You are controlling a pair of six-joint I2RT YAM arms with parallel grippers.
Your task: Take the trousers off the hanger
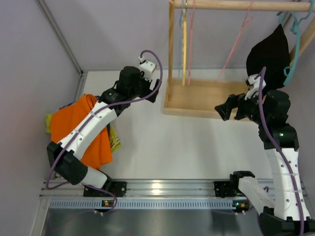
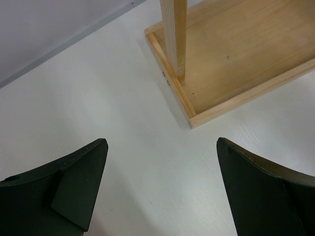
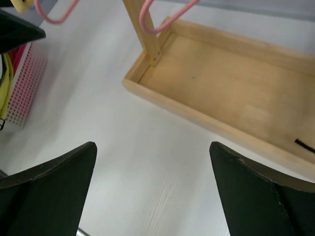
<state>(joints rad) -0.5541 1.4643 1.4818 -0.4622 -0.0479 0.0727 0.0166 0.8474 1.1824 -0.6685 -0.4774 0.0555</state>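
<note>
My left gripper (image 2: 161, 143) is spread wide and holds nothing, well above the white table (image 2: 98, 98) by the wooden rack base (image 2: 236, 59). My right gripper (image 3: 152, 146) is spread wide too, also with nothing in it. The black trousers (image 1: 268, 54) hang on a teal hanger (image 1: 294, 44) up on the wooden rail (image 1: 236, 5), far right.

Pale bare-wood rack (image 1: 206, 98), matt white table (image 1: 162, 147), black cloth trousers (image 1: 269, 54).
</note>
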